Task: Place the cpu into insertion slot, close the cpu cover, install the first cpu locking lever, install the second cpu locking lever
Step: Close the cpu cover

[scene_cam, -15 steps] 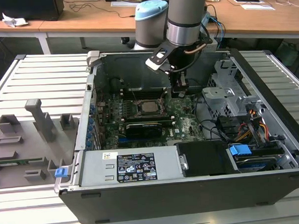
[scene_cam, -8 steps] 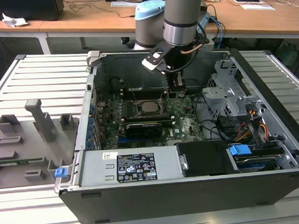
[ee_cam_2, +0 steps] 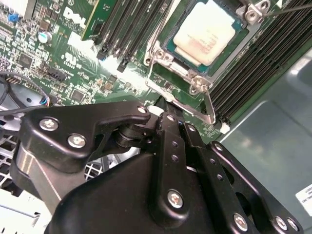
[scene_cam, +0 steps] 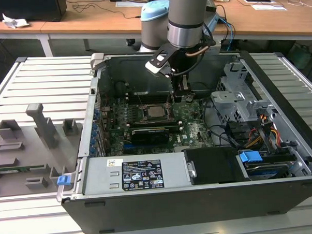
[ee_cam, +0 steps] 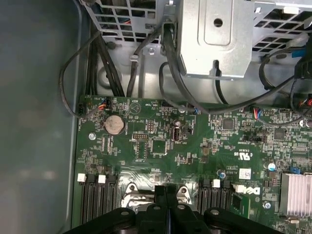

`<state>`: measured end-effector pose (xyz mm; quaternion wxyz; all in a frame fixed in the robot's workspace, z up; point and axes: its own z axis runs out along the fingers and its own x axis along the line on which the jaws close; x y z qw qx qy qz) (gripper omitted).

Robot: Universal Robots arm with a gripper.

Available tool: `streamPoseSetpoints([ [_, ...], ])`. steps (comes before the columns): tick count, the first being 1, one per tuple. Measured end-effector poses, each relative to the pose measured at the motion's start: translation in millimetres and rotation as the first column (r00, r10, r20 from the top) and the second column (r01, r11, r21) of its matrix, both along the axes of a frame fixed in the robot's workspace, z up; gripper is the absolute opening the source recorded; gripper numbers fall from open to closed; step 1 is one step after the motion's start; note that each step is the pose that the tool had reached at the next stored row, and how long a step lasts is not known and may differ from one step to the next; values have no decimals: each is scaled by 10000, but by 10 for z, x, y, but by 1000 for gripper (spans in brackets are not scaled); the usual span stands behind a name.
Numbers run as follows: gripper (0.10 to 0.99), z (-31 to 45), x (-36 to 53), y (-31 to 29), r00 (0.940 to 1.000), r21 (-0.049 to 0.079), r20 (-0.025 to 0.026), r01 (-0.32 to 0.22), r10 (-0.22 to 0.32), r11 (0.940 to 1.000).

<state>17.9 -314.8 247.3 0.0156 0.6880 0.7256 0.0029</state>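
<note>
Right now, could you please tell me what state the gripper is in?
Gripper: closed, tip next to a locking lever; whether it grips anything cannot be told.

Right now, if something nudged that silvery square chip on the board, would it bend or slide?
Probably neither. The cpu looks like a flat, stiff, metal-faced slab, so it likely won't flex. The cpu cover frames it closely, so it should stay put. Its smooth face may be slippery.

In the second wrist view, the black gripper [ee_cam_2: 168,117] body hides much of the green circuit board [ee_cam_2: 73,73] from you, and the picture's edge clips the dull silvery-beige square cpu [ee_cam_2: 202,34]. At the exterior view's upper middle, the grey robot arm [scene_cam: 188,17] is cut off, and near that view's centre the cpu is too small for you to judge its seating.
</note>
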Motion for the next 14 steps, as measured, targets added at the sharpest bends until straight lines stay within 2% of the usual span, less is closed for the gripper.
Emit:
streamPoseSetpoints([
  [14,106,-31,-270,0,10000,1,1,-1,1,10000],
])
